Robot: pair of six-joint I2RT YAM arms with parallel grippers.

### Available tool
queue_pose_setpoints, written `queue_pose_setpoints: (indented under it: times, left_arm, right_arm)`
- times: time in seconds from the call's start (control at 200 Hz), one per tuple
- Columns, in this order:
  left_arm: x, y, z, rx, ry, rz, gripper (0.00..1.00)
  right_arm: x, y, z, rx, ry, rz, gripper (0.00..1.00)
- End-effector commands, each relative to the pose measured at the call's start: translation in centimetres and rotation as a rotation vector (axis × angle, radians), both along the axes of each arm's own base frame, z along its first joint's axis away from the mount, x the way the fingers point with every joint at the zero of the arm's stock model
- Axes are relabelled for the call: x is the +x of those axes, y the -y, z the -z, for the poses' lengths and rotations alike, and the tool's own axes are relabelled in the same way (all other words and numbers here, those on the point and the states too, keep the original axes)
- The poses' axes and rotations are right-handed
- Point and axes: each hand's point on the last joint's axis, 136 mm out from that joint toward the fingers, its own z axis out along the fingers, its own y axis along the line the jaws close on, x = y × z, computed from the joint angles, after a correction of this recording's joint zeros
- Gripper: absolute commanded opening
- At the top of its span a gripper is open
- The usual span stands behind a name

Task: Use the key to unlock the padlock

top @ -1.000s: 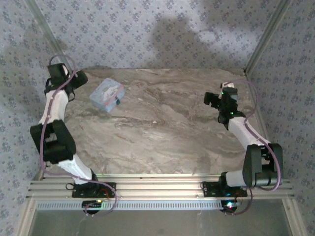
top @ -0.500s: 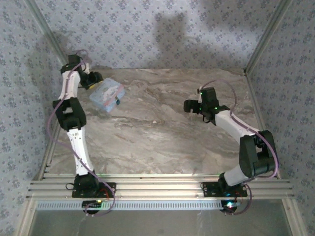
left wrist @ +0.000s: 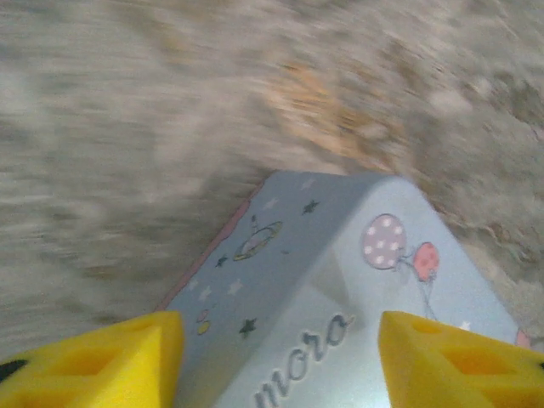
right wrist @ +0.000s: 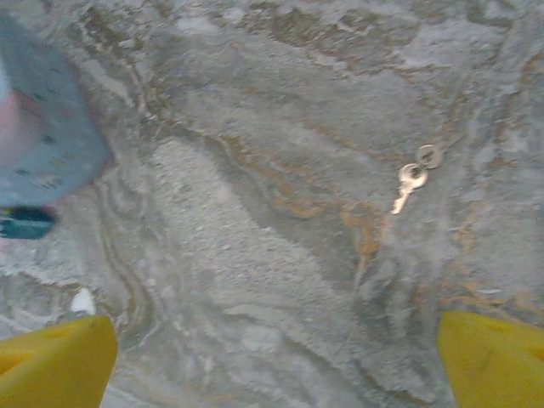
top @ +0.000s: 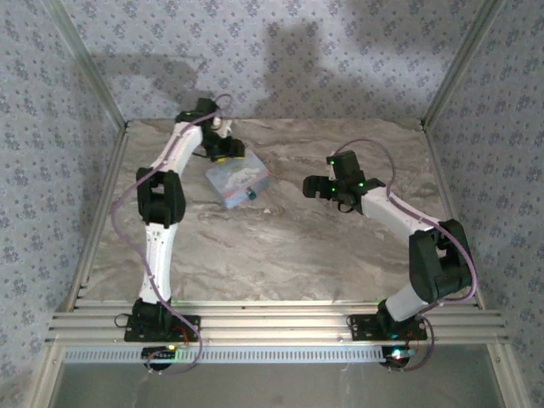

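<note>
- While the key (right wrist: 411, 180) lies flat on the marble surface (right wrist: 255, 280), well apart from the light-blue case (right wrist: 38, 144), hovering above with right gripper (right wrist: 274, 361) spread wide and empty.
- Straddling that case at the far left with left gripper (left wrist: 276, 365); cannot tell whether clamped or loose.

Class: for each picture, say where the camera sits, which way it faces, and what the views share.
Top external: above and behind the bases, looking down on the table; both arms, left gripper, right gripper, blue box.
Left wrist: on the left arm's wrist, looking down along its yellow fingers at the blue box between them.
Right wrist: on the right arm's wrist, facing down at the table and a key; yellow fingers at the bottom corners.
Shared: all three show the blue box.
</note>
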Motion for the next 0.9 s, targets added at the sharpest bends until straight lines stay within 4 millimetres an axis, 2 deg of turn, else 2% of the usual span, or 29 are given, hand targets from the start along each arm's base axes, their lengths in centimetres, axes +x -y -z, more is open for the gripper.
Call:
queue_pose_setpoints:
  times: [0.0, 0.12, 0.225, 0.235, 0.265, 0.415, 0.56, 0.65, 0.724, 0.894]
  left_arm:
    - [-1.0, -1.1, -5.3, 0.053, 0.110, -0.027, 0.67]
    - [-2.0, -3.9, -8.2, 0.000, 0.172, -0.160, 0.71]
    - [-5.0, -6.4, -7.6, -0.041, 0.147, -0.265, 0.72]
    - [-5.4, -6.5, -7.5, -0.048, 0.137, -0.273, 0.72]
    - [-6.1, -6.7, -7.3, -0.078, 0.138, -0.291, 0.72]
    - [-11.2, -5.8, -4.1, -0.201, 0.048, -0.331, 0.70]
    - [-14.1, -3.2, -1.4, -0.285, -0.002, -0.323, 0.69]
    - [-14.7, -1.2, -0.5, -0.320, -0.028, -0.286, 0.67]
    - [-14.5, -0.3, 0.1, -0.336, -0.049, -0.268, 0.65]
    - [-12.2, -1.4, 0.2, -0.297, -0.039, -0.281, 0.63]
  right_arm:
    - [-0.5, -1.8, -0.6, 0.044, -0.044, -0.009, 0.98]
    - [-0.2, -3.1, -0.7, 0.050, -0.059, -0.038, 0.98]
    - [0.8, -4.0, -0.3, 0.058, -0.080, -0.065, 0.98]
    - [1.4, -4.4, -1.0, 0.066, -0.064, -0.069, 0.98]
    - [2.0, -4.9, -1.2, 0.076, -0.062, -0.079, 0.98]
    - [3.9, -7.8, 0.4, 0.133, -0.118, -0.149, 0.92]
    - [4.3, -11.0, 2.7, 0.199, -0.200, -0.216, 0.84]
    - [3.8, -12.6, 3.3, 0.223, -0.218, -0.248, 0.81]
    - [3.1, -13.8, 3.5, 0.226, -0.225, -0.266, 0.79]
    - [1.6, -15.5, 4.0, 0.242, -0.248, -0.274, 0.77]
